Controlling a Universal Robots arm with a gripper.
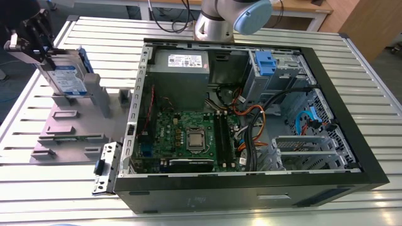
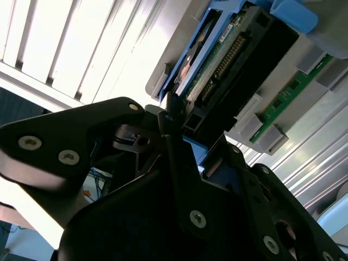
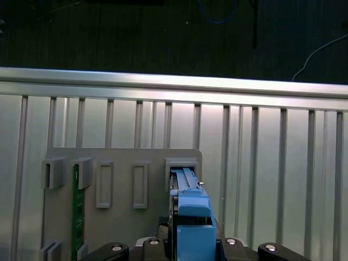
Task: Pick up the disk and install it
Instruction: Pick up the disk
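Observation:
The disk [image 1: 68, 77], a silver drive with a white-and-blue label and a blue frame, stands on edge in the grey holder block [image 1: 69, 127] at the exterior view's left. My black gripper [image 1: 44, 56] is at the disk's upper end, its fingers closed on the blue frame. In the first wrist view the blue frame [image 3: 191, 217] runs from between the gripper's [image 3: 193, 242] fingers down into a slot of the holder. The second wrist view shows the disk's [image 2: 217, 60] green circuit side and connector just past the gripper [image 2: 179, 122].
An open black computer case [image 1: 351, 141] lies right of the holder, with motherboard, cables and a drive bay carrying a blue latch [image 1: 264, 63]. A green memory stick [image 3: 78, 212] sits in the holder. The slatted metal table [image 1: 94, 37] ends close behind the holder. The arm's base [image 1: 217, 23] stands behind the case.

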